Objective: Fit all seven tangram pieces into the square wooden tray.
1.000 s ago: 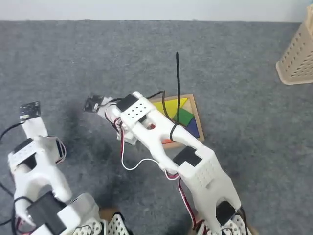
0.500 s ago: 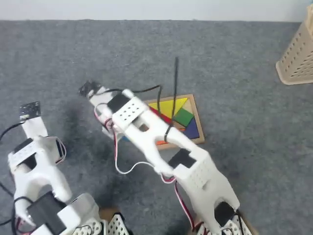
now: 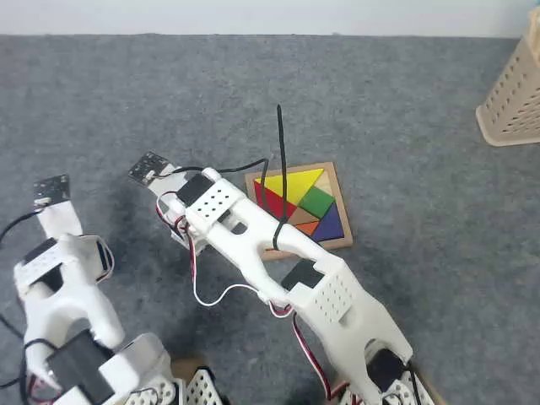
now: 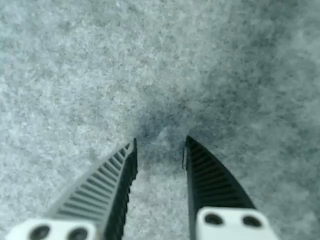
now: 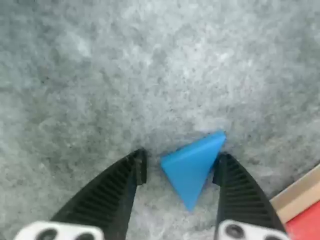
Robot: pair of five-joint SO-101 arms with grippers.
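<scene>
1. At the right gripper [image 5: 181, 159]: jaws parted and not yet closed, with one black finger on each side of the small blue triangular tangram piece [image 5: 192, 164]. One finger is just beside a corner of the piece, perhaps already touching it.
2. Around that piece: flat on the grey felt-like table cover [image 5: 100, 60], near a corner of the square wooden tray [image 5: 298, 193], outside its rim.
3. In the high view, inside the tray: a yellow triangle [image 3: 291, 184], a green square [image 3: 317, 202], a dark blue piece [image 3: 330, 224], an orange piece [image 3: 305, 228] and a red piece [image 3: 272, 202]. Among them seems to remain a bare wooden patch, partly hidden under the black cable [image 3: 281, 169].
4. At the left gripper [image 4: 160, 150]: also open, holding nothing, low over bare grey cover and well apart from the tray.
5. Step in hand, as judged: picking up the blue triangle, probably one of the last pieces.
6. For the next move: close gently on two sides of the triangle, lift it over the rim, turn it to match the free gap, then lower it flat. Beware of slipping, since the piece is thin and the grip falls near a corner.
</scene>
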